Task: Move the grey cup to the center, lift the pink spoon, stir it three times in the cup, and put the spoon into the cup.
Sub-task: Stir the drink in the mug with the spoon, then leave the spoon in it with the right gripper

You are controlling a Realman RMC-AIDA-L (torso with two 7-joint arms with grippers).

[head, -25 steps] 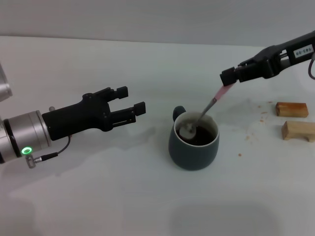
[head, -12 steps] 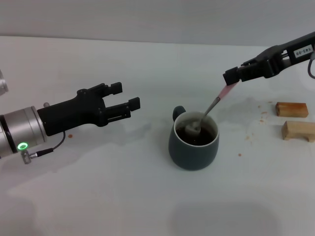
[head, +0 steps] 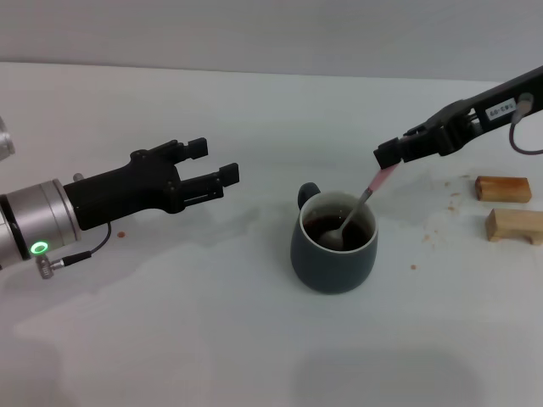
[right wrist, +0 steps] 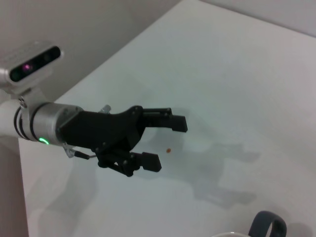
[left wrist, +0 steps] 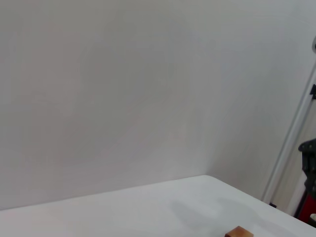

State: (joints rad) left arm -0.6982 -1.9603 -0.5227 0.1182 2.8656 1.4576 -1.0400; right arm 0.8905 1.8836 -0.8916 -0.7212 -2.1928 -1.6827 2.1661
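The grey cup [head: 333,244] stands near the table's middle, dark liquid inside and its loop handle toward the back left. The pink spoon [head: 360,207] leans in it, metal bowl in the liquid, pink handle rising up to the right. My right gripper [head: 389,156] is shut on the handle's top end, above and right of the cup. To the cup's left, my left gripper [head: 215,161] hovers open with nothing between its fingers; it also shows in the right wrist view as the left gripper [right wrist: 165,140]. There the cup's handle [right wrist: 267,227] peeks in at the edge.
Two wooden blocks [head: 503,188] [head: 514,225] lie at the right of the table, and a block's corner [left wrist: 239,232] shows in the left wrist view. Small brown drips speckle the surface between the cup and the blocks.
The spoon's bowl has swung from the cup's left side toward its middle and sunk lower. My right gripper shifted slightly left and down. The left arm drew back to the left.
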